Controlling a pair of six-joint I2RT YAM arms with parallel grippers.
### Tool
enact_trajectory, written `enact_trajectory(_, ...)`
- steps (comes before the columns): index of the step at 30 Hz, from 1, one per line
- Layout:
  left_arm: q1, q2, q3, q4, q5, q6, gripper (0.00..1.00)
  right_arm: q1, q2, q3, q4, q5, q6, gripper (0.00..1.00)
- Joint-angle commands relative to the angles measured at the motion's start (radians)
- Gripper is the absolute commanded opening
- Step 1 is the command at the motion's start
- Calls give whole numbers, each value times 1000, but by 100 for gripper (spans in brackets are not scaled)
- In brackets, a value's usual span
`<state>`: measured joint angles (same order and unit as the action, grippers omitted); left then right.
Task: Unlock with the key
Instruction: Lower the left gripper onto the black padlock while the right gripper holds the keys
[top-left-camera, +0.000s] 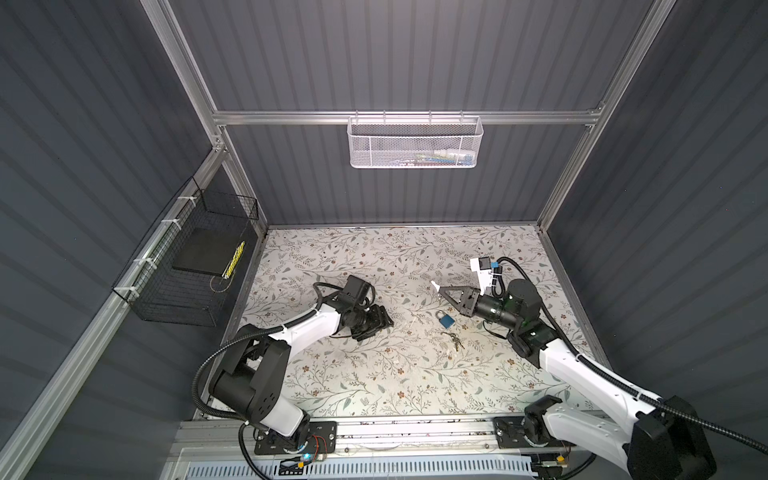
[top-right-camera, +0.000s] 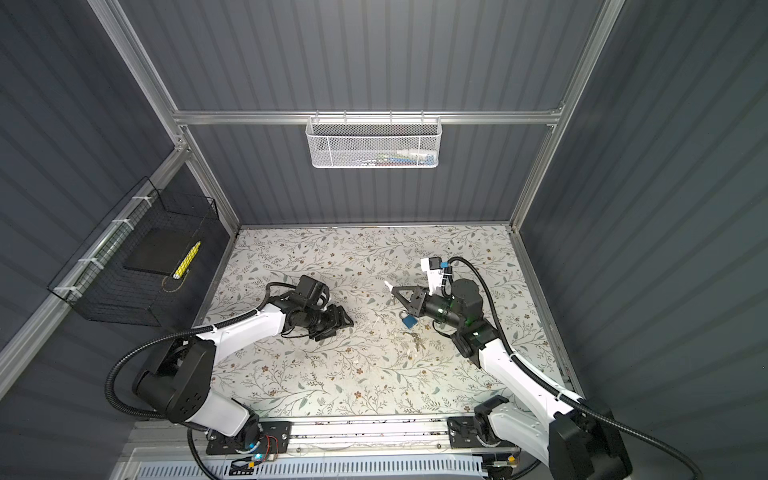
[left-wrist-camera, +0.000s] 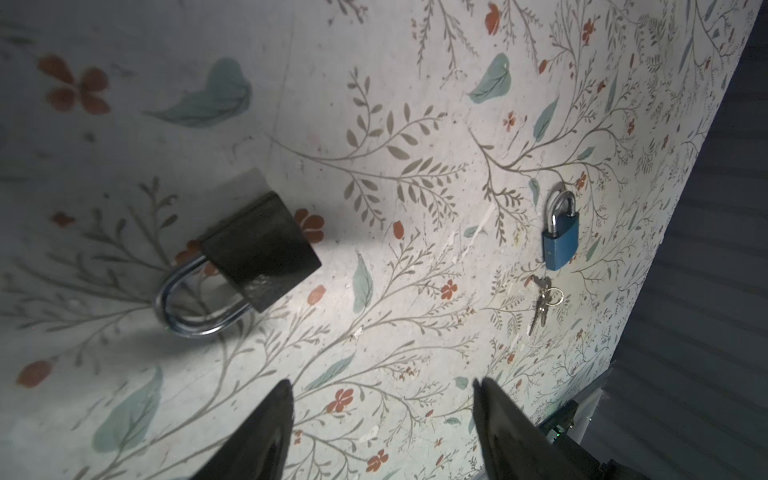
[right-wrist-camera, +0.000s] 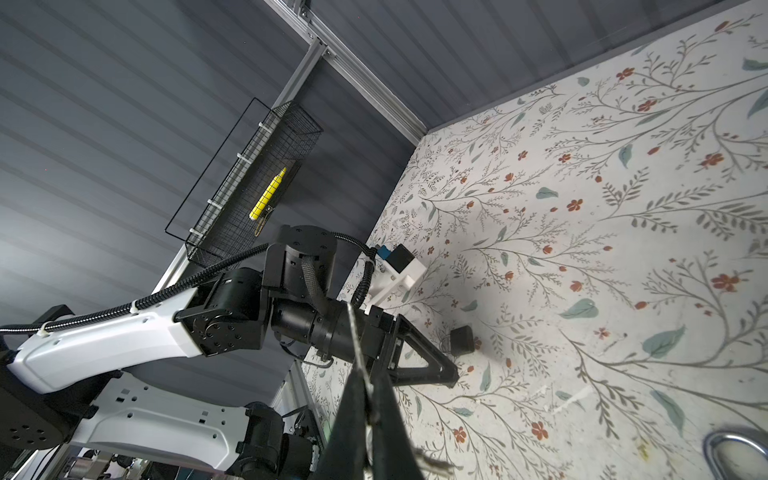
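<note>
A dark padlock (left-wrist-camera: 262, 249) lies flat on the flowered table (left-wrist-camera: 415, 104), just ahead of my left gripper (left-wrist-camera: 382, 386). That gripper is open with nothing between its black fingers (left-wrist-camera: 282, 419). In both top views the left gripper (top-left-camera: 388, 322) rests low over the table's middle. A blue padlock (top-left-camera: 445, 319) lies to its right, shackle closed. My right gripper (top-left-camera: 441, 289) hovers behind the blue padlock. It is shut on a thin silver key (right-wrist-camera: 356, 336), which sticks out past its tips. The right wrist view also shows the dark padlock (right-wrist-camera: 461, 341) beside the left gripper (right-wrist-camera: 451, 374).
A bunch of keys on a ring (top-left-camera: 453, 338) lies just in front of the blue padlock. A white mesh basket (top-left-camera: 414, 143) hangs on the back rail. A black wire basket (top-left-camera: 195, 257) holding a yellow object is fixed to the left wall. Dark walls enclose three sides.
</note>
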<state>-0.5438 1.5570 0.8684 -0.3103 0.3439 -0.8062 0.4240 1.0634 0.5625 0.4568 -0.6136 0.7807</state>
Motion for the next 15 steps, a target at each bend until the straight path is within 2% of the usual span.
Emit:
enact_trajectory(1, -8, 20, -3, 44, -4, -24, 71, -3, 1, -8, 15, 7, -12, 0)
enact_trajectory(8, -8, 75, 28, 8, -59, -16, 71, -3, 4, -4, 10, 11, -20, 0)
enact_trajectory(15, -8, 71, 41, -50, -175, 12, 71, -4, 17, 0, 23, 6, -18, 0)
